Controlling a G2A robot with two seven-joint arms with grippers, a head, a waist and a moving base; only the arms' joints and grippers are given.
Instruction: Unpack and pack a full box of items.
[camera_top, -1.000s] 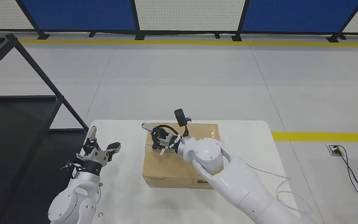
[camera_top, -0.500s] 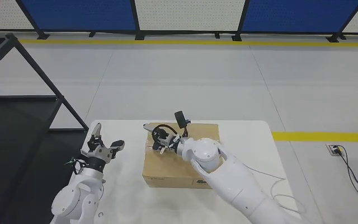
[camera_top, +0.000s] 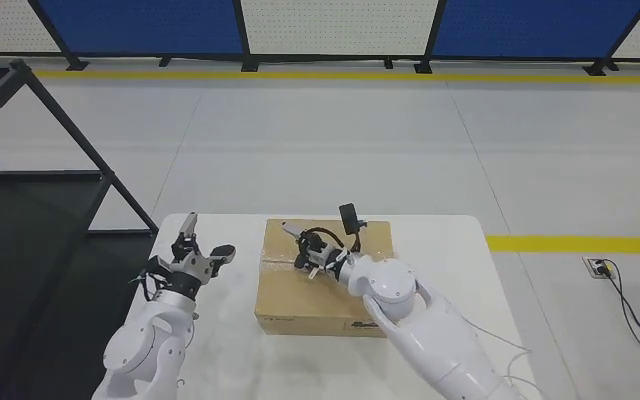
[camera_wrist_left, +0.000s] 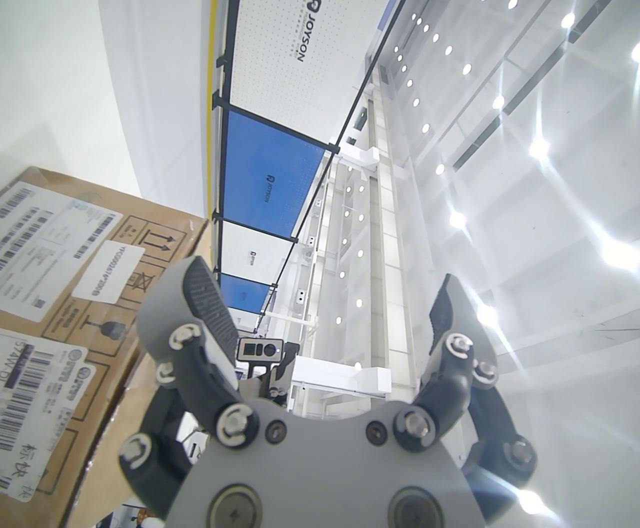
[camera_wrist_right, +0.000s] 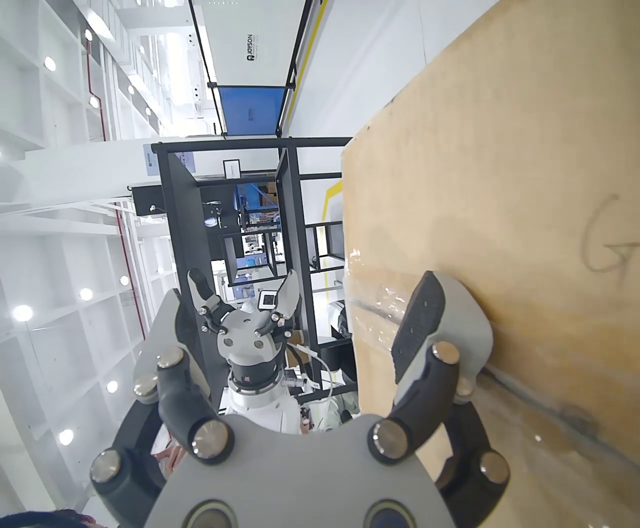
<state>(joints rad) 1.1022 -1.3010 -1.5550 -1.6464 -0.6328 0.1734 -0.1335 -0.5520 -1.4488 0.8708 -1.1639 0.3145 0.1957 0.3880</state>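
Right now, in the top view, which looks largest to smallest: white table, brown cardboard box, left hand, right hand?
1. White table
2. Brown cardboard box
3. Left hand and right hand, which look about alike

Pale grey floor (camera_top: 330, 140) with yellow line (camera_top: 565, 243); blue and white partition panels (camera_top: 140, 25) behind; black frame (camera_top: 90, 150) beside white desk (camera_top: 440, 260).

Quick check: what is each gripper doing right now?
Left gripper: open, empty, beside the cardboard box.
Right gripper: open, empty, at the box's taped top seam.
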